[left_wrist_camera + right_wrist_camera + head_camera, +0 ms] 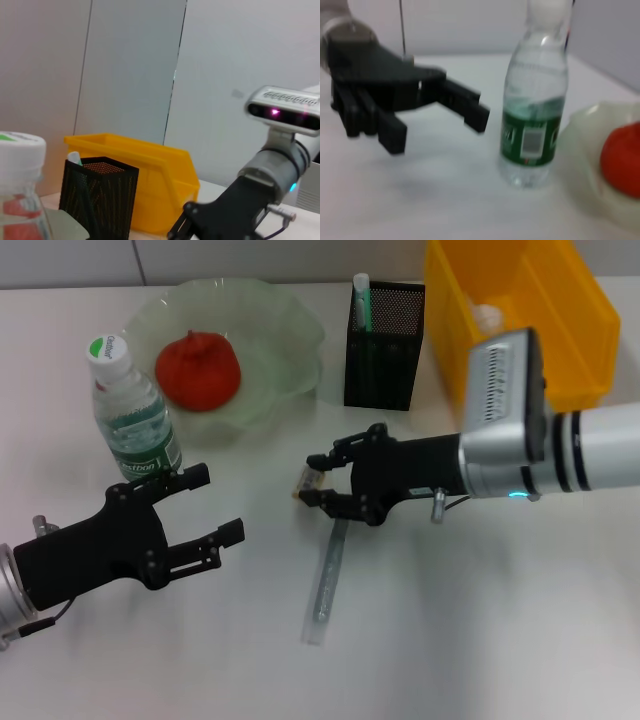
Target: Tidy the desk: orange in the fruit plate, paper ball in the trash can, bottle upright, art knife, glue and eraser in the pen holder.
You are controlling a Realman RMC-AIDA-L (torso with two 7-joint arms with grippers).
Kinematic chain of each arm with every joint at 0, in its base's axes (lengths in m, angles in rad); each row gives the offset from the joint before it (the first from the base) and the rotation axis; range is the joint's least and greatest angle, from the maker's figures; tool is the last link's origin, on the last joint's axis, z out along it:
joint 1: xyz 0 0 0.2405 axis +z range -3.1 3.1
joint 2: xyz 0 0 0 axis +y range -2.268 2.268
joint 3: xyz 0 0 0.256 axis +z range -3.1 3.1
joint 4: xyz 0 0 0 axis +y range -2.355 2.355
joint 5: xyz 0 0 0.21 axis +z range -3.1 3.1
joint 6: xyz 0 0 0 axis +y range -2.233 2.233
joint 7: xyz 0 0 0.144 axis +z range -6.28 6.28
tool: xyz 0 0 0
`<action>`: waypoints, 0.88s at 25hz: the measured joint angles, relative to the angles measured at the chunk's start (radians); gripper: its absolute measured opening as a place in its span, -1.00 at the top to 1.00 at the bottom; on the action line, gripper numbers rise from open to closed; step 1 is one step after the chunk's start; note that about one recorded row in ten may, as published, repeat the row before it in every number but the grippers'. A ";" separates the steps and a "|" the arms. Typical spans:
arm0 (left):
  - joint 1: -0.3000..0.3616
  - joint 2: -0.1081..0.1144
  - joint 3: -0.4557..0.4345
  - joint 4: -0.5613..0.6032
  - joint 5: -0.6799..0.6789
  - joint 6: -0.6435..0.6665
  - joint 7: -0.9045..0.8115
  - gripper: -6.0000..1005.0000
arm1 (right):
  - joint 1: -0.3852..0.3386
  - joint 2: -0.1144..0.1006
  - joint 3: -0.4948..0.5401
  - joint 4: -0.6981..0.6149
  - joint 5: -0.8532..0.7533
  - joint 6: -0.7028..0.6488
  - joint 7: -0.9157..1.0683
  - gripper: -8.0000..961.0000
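While the left end effector (218, 503) hovers spread over the table (480, 640) at 8 o'clock, holding nothing, the right end effector (312, 481) sits near centre, fingers pinching a small pale object (303, 483), probably the eraser; can't confirm. Art knife (327, 578) lies flat on the table at 6 o'clock from that end effector, its upper end right under the fingers. Bottle (133, 409) stands upright at 10 o'clock, just beyond the left end effector. Orange (198, 370) is in the fruit plate (285, 335) at 11 o'clock. Black mesh pen holder (385, 350) at 12 o'clock has a white-capped glue stick (361, 302) standing in it. Yellow bin (560, 310) at 1 o'clock, just beside the holder.
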 joint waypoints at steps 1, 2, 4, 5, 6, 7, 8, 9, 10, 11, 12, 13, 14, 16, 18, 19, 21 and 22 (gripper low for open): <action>0.002 0.003 -0.004 0.000 0.000 0.003 -0.001 -0.68 | -0.023 0.000 0.001 -0.020 0.022 -0.014 -0.014 0.16; 0.002 0.003 -0.004 0.000 0.000 0.003 -0.001 -0.68 | -0.043 0.000 0.002 -0.034 0.047 -0.029 -0.032 0.16; 0.004 0.004 -0.012 0.000 0.000 0.004 -0.002 -0.68 | -0.077 -0.003 0.003 -0.044 0.119 -0.059 -0.087 0.17; 0.005 0.005 -0.015 0.000 0.000 0.004 -0.002 -0.68 | -0.094 -0.005 0.003 -0.045 0.158 -0.073 -0.120 0.17; 0.005 0.005 -0.015 0.000 0.000 0.004 -0.002 -0.68 | -0.108 -0.006 0.003 -0.047 0.194 -0.087 -0.153 0.18; 0.005 0.005 -0.018 0.000 0.000 0.004 -0.003 -0.68 | -0.121 -0.006 0.003 -0.047 0.221 -0.097 -0.179 0.18; 0.005 0.006 -0.019 0.000 0.000 0.004 -0.005 -0.68 | -0.131 -0.006 0.003 -0.046 0.249 -0.107 -0.206 0.18; 0.005 0.006 -0.019 0.000 0.000 0.004 -0.005 -0.68 | -0.140 -0.006 0.003 -0.044 0.278 -0.114 -0.232 0.18; 0.005 0.006 -0.019 0.000 0.000 0.004 -0.006 -0.68 | -0.148 -0.006 0.003 -0.043 0.307 -0.119 -0.256 0.18; 0.005 0.006 -0.019 0.000 0.000 0.005 -0.012 -0.68 | -0.155 -0.006 0.003 -0.041 0.335 -0.122 -0.274 0.18; 0.005 0.006 -0.019 0.000 0.000 0.005 -0.014 -0.68 | -0.161 -0.005 0.003 -0.038 0.368 -0.123 -0.294 0.18; 0.005 0.006 -0.020 0.000 0.000 0.005 -0.014 -0.68 | -0.167 -0.004 0.003 -0.035 0.403 -0.123 -0.314 0.18; 0.005 0.006 -0.020 0.000 0.000 0.005 -0.014 -0.68 | -0.171 -0.003 0.003 -0.027 0.447 -0.123 -0.339 0.18; 0.004 0.006 -0.021 0.000 0.000 0.005 -0.015 -0.68 | -0.173 -0.002 0.003 -0.007 0.522 -0.123 -0.383 0.18; 0.004 0.006 -0.021 0.000 0.000 0.005 -0.015 -0.68 | -0.174 -0.002 0.003 0.015 0.610 -0.122 -0.429 0.18; 0.004 0.006 -0.021 0.000 0.000 0.005 -0.016 -0.68 | -0.174 -0.002 0.003 0.022 0.642 -0.119 -0.441 0.18; 0.003 0.006 -0.022 0.000 0.000 0.005 -0.017 -0.68 | -0.174 -0.002 0.004 0.034 0.701 -0.101 -0.459 0.18; 0.003 0.006 -0.022 0.000 0.000 0.005 -0.018 -0.68 | -0.173 -0.001 0.004 0.035 0.726 -0.086 -0.462 0.18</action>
